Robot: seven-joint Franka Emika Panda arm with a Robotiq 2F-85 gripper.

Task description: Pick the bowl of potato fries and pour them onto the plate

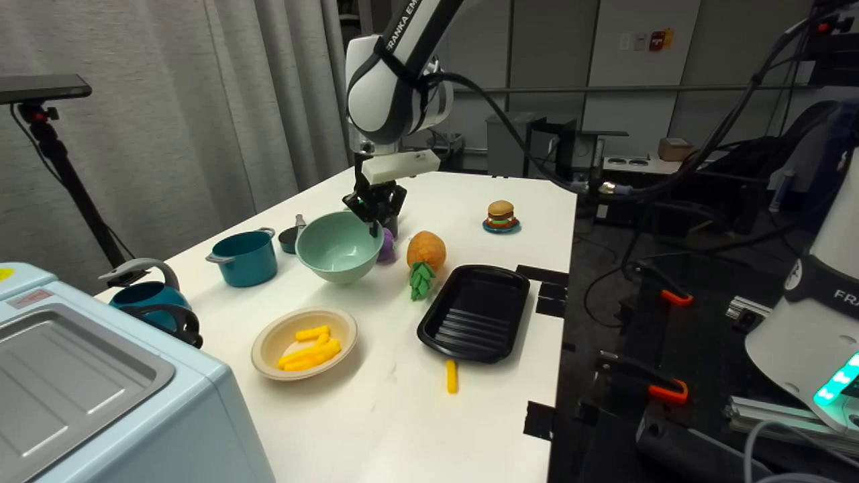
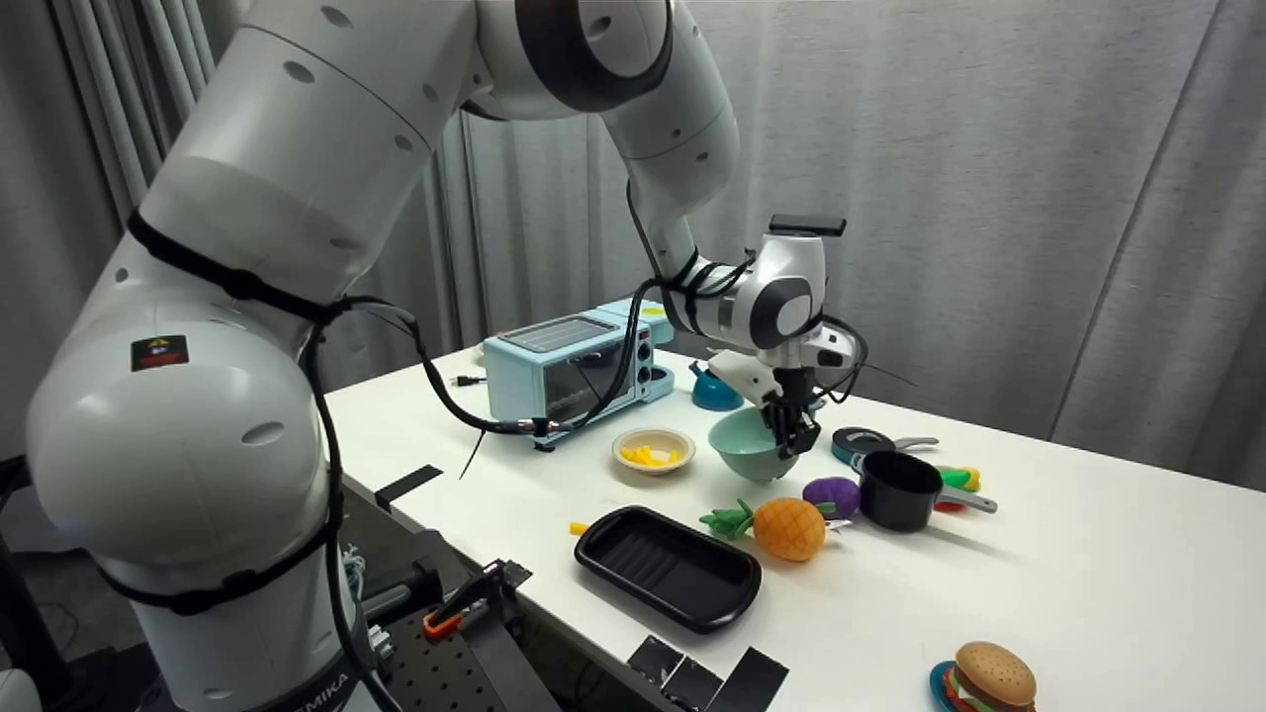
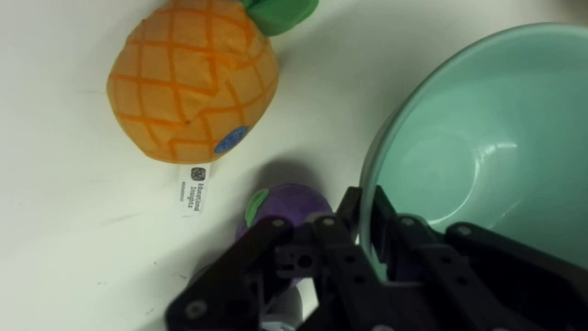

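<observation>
Gripper (image 3: 366,200) clamping bowl (image 3: 482,115) rim | fries (image 1: 311,355) heaped on plate (image 1: 270,343)

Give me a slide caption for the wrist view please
The pincer grips the mint-green bowl by its rim, with a plush pineapple and a partly hidden purple toy nearby.

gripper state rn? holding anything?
Gripper: closed, holding the mint-green bowl by its rim.

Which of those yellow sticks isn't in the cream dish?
The single fry on the white table, by the narrow end of the black ribbed tray. The other fries in view lie together in the cream plate.
</observation>
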